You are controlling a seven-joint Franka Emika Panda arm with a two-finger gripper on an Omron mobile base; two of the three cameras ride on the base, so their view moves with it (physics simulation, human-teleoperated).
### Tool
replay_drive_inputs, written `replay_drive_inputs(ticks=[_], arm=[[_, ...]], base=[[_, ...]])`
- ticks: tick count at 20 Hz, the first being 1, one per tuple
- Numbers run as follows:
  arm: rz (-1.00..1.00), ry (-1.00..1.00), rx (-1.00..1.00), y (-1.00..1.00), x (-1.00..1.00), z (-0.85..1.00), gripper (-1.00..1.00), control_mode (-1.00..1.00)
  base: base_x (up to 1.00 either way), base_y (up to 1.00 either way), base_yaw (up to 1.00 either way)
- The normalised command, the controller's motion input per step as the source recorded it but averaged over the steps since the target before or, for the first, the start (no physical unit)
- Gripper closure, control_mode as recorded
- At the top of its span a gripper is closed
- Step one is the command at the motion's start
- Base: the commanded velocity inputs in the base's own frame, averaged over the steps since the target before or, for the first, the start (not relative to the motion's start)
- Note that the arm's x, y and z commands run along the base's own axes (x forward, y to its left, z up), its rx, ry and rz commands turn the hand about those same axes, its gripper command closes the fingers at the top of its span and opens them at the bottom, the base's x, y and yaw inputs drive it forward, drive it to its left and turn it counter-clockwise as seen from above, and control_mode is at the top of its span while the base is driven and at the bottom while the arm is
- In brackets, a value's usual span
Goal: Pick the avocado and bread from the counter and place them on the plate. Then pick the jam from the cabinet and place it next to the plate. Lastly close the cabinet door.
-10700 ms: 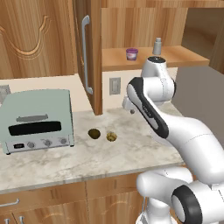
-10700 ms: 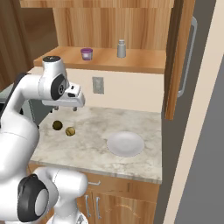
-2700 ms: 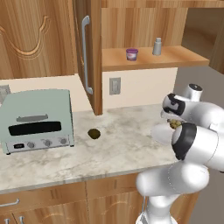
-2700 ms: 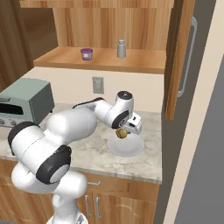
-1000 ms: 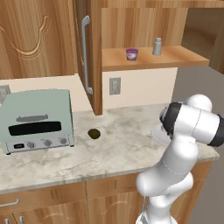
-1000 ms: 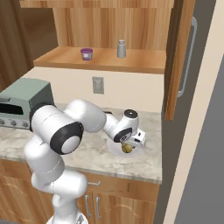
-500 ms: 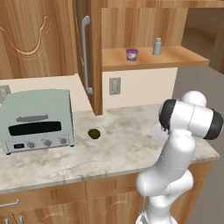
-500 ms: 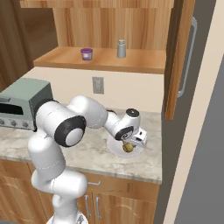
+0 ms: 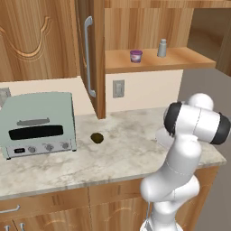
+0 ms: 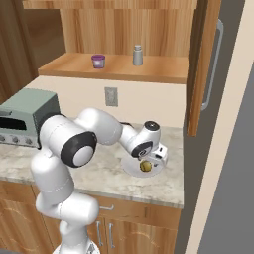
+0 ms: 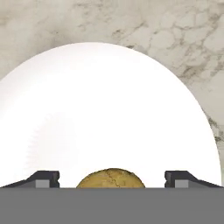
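I see bread point(image 11: 111, 178) on plate point(image 11: 100, 109), gripper point(image 11: 112, 178) spread wide; avocado point(image 9: 96, 137), jam point(image 9: 135, 56), door pending.

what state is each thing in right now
end effector: open, just over the plate
bread: on the plate, between the open fingers
plate: on the counter, holding the bread
avocado: on the counter
jam: on the cabinet shelf
cabinet door: open
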Motion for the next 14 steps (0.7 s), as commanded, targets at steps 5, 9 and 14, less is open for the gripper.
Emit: replay_drive_inputs(ticks=[5, 9, 14], arm=[[0.0, -0.02, 0.0, 0.1, -0.12, 0.34, -1.0, -1.0], [0.0, -0.01, 0.0, 0.26, -0.22, 0.4, -1.0, -1.0], [0.0, 0.0, 0.0, 0.44, -0.08, 0.38, -1.0, -1.0]], base=[[0.0, 0.0, 0.0], [0.0, 0.0, 0.0], [0.0, 0.0, 0.0]])
